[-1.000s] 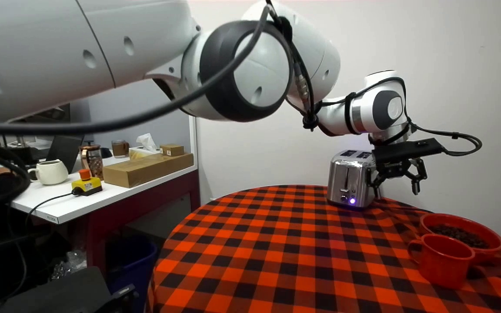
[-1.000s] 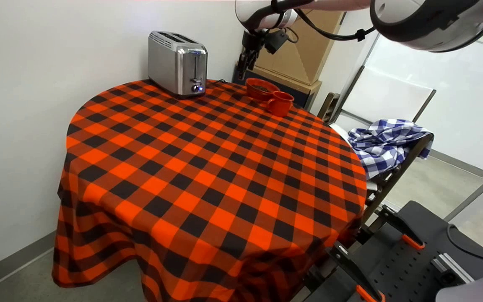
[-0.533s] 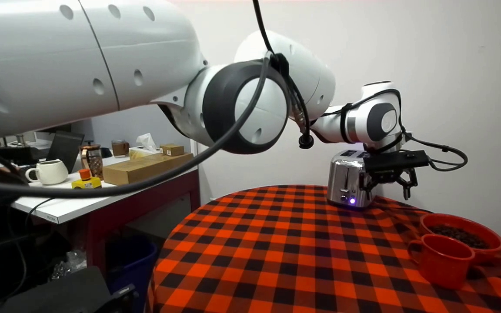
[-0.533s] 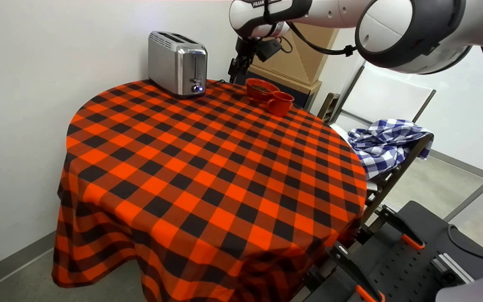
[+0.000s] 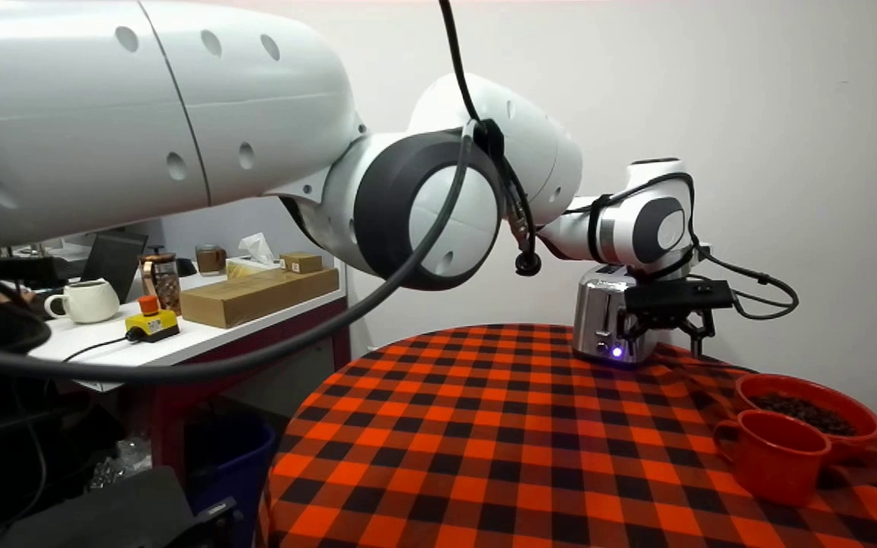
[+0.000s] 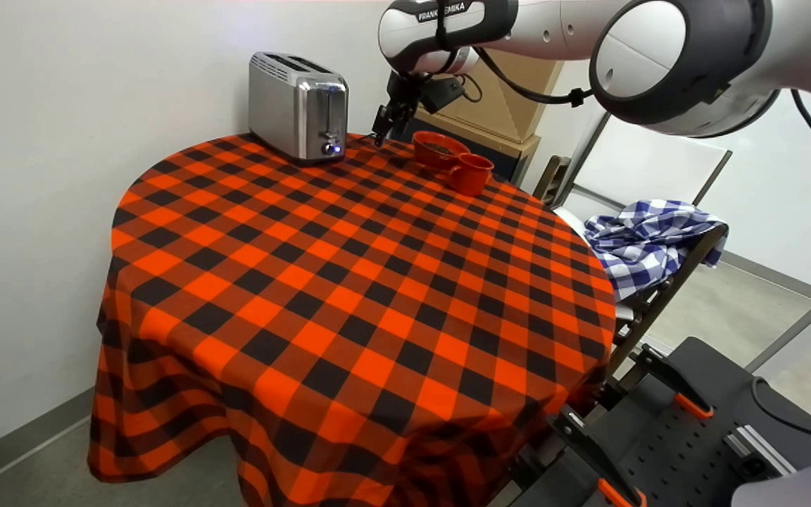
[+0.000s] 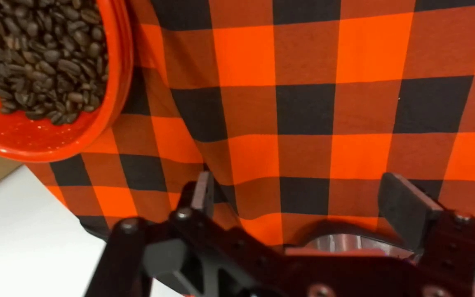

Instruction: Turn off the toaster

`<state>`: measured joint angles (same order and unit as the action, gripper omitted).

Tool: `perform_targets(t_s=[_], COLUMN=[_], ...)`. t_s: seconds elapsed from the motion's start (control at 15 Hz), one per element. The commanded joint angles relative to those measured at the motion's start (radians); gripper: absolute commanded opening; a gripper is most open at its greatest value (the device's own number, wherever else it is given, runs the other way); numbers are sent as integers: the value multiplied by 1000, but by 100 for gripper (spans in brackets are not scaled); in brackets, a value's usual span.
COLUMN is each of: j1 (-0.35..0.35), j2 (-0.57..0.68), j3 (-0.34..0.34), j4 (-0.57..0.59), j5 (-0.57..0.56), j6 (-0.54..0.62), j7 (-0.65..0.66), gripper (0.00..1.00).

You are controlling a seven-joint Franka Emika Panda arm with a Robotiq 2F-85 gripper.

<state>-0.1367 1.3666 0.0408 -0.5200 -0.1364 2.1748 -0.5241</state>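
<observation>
The silver toaster (image 5: pixel 593 316) stands on the checkered table in both exterior views (image 6: pixel 279 105). A bluish-purple light (image 5: pixel 617 352) glows low on its front, also seen in an exterior view (image 6: pixel 336 148). Its lever (image 6: pixel 331 134) sits low in the front slot, just above a knob. My gripper (image 5: pixel 663 344) is open and empty, pointing down beside the toaster and apart from it in an exterior view (image 6: pixel 379 134). In the wrist view the fingers (image 7: pixel 299 194) are wide apart over the cloth. Part of the toaster's metal edge (image 7: pixel 344 243) shows below them, mostly hidden by the gripper.
A red bowl of coffee beans (image 7: pixel 118 78) and a red mug (image 5: pixel 781 460) stand on the table (image 6: pixel 349 296) near the gripper, at its edge. A wall (image 6: pixel 96 91) is behind the toaster. A cord (image 6: pixel 367 136) lies by the toaster.
The arm and gripper have come down towards the table and moved closer to the toaster's side. The gripper stays open. The toaster, its light, the bowl and the mug have not changed.
</observation>
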Motion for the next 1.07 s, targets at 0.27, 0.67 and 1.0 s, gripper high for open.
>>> perform_targets(t_s=[0.27, 0.67, 1.0], j1=[19, 29, 37], j2=[116, 79, 110], j3=[18, 12, 14], j4=[166, 64, 104], j5=[68, 70, 70], j6=[9, 103, 123], j7=[13, 43, 44], gripper=[100, 100, 100])
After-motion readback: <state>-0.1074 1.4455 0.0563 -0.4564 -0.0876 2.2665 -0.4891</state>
